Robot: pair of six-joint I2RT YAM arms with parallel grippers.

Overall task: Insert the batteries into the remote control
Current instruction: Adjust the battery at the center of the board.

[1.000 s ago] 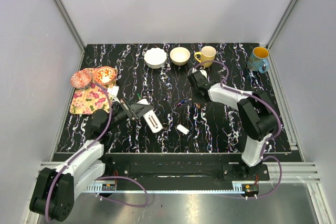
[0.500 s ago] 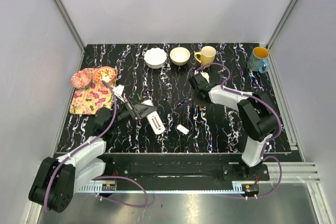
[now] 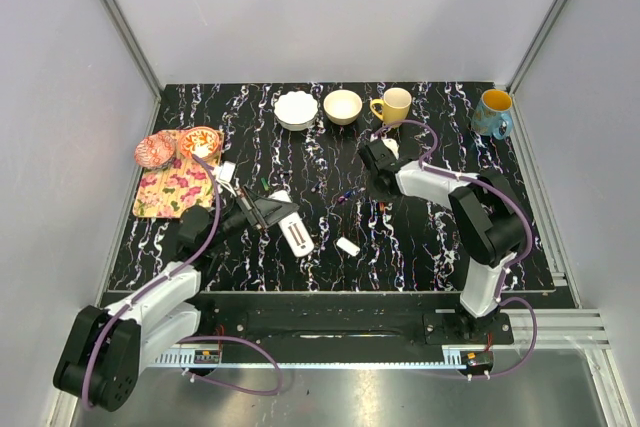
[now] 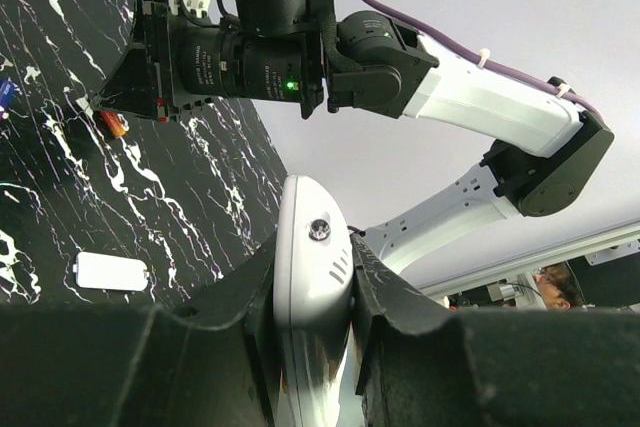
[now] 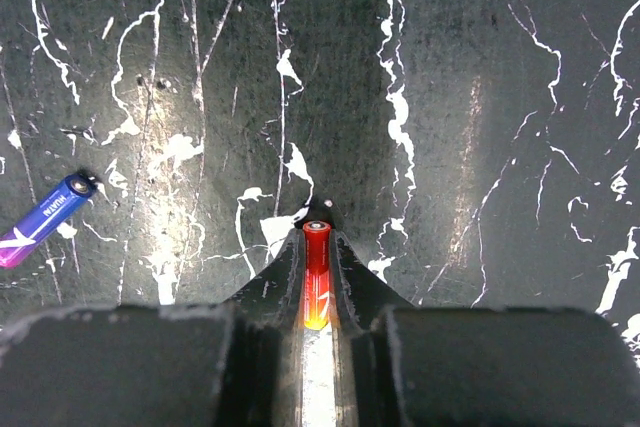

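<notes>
Left arm [image 3: 185,247] reaches from its base at the near left toward the middle of the black marbled table [image 3: 430,237], forearm low and angled to the right. The left gripper [image 4: 313,255] is clamped on the remote control [image 4: 306,312], a finger pressed to each long side of the white bar. From above we see the remote lying slantwise just right of the wrist; we cannot tell whether it touches the table. Right arm [image 3: 485,217] rises from the near right, folds at the elbow and stretches left, its wrist turned down at the tabletop in front of the yellow mug [image 3: 393,105]. The right gripper [image 5: 317,239] is nearly closed, pinching a red-orange battery [image 5: 317,282] lengthwise between the fingers, one end pointing at the table. A blue-purple battery [image 5: 45,219] lies loose on the table to its left, apart from the fingers. The small white cover piece [image 3: 347,245] lies near the remote's near end, not touching it.
</notes>
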